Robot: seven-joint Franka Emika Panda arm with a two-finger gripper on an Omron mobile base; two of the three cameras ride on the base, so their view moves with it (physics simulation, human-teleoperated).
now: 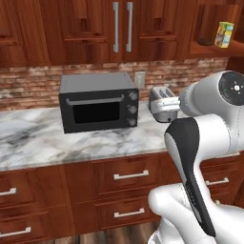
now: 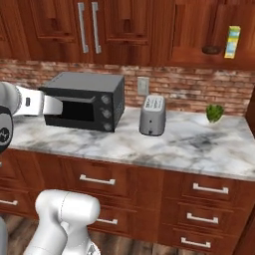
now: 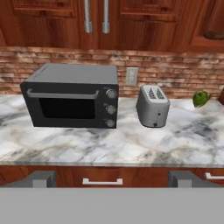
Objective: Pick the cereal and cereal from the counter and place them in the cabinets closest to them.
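Jaws spread wide, nothing between them; gripper (image 3: 112, 178) held back from desk (image 3: 131, 148), facing black microwave (image 3: 72, 97) and silver toaster (image 3: 152, 106). Yellow cereal box with green band (image 2: 232, 42) upright on open wooden shelf of wall cabinets (image 2: 209, 30), just beside dark bowl-like item (image 2: 212, 50), hard to identify. Green vegetable (image 2: 214, 113) on desk near brick wall, well right of toaster. Wall outlet (image 3: 131, 75) between microwave and toaster.

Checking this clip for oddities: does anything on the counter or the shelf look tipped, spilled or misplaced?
Nothing stands out. The toaster oven and toaster sit upright on the counter, a green vegetable lies near the wall, and a yellow cereal box stands upright on the shelf.
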